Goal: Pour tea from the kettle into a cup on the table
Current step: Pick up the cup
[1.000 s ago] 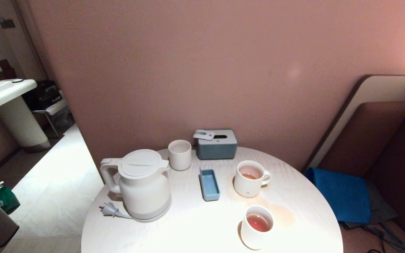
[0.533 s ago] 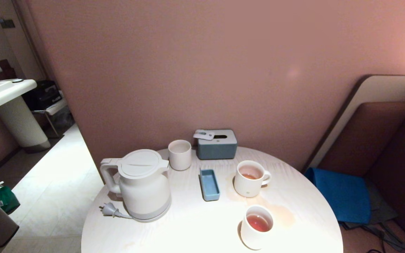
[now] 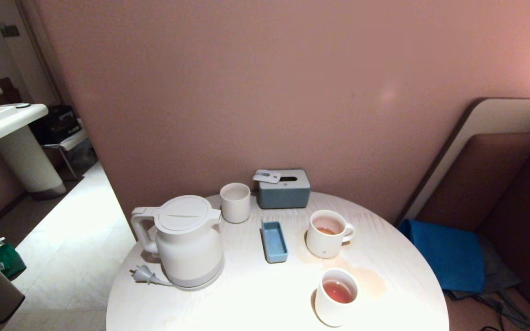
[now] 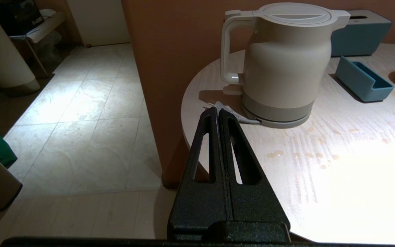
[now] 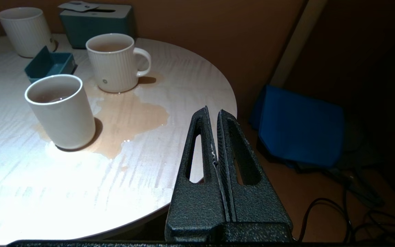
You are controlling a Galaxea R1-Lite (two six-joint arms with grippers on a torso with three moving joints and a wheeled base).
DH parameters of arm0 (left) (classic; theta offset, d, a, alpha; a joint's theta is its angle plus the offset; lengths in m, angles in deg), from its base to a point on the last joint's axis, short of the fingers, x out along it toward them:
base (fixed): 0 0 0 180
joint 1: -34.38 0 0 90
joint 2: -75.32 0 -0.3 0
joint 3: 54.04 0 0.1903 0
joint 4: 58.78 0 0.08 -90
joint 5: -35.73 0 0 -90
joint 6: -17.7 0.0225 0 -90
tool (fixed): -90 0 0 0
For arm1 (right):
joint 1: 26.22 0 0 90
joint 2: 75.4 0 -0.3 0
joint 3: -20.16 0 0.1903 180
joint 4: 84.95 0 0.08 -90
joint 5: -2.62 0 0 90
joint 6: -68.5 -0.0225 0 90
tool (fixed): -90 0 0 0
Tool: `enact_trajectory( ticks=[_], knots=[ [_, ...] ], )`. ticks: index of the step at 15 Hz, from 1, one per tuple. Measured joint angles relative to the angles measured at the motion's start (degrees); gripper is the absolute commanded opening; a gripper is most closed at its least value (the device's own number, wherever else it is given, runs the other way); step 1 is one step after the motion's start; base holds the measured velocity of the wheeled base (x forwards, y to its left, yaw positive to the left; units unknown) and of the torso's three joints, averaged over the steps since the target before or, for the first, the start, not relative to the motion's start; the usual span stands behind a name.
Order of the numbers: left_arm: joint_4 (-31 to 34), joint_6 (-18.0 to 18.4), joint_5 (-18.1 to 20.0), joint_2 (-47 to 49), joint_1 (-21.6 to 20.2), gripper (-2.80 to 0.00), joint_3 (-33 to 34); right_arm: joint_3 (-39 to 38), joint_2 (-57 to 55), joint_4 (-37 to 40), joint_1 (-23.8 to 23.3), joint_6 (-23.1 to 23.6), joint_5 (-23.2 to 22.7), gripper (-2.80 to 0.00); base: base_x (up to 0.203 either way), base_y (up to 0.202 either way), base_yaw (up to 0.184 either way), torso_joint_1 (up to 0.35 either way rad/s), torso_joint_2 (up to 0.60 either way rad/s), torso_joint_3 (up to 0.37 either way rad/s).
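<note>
The white kettle (image 3: 187,241) stands upright on its grey base at the left of the round pale table (image 3: 256,299), lid shut, loop handle to the left. The ribbed cup (image 3: 325,233) with an ear handle sits right of centre and holds a little tea (image 3: 325,230). A puddle of tea (image 5: 129,116) lies on the table beside it. Neither arm shows in the head view. My left gripper (image 4: 218,110) is shut and empty, short of the kettle (image 4: 286,61) at the table's edge. My right gripper (image 5: 212,111) is shut and empty at the table's right edge, apart from the cup (image 5: 113,63).
A plain white cup (image 3: 336,296) holding reddish tea stands near the front. A ribbed tumbler (image 3: 235,202), a grey-blue tissue box (image 3: 284,189) and a small blue tray (image 3: 274,241) are behind. The kettle's plug (image 3: 144,275) lies loose. A blue cushion (image 3: 446,255) is at the right.
</note>
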Motion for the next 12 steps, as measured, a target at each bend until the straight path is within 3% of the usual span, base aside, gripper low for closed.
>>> enact_trajectory(
  ticks=[12],
  knots=[
    [0.24, 0.64, -0.20, 0.00, 0.00, -2.80, 0.00, 0.00, 0.00, 0.00, 0.00, 0.27, -0.18, -2.80, 0.000, 0.000, 0.000, 0.000, 0.00, 0.000]
  ],
)
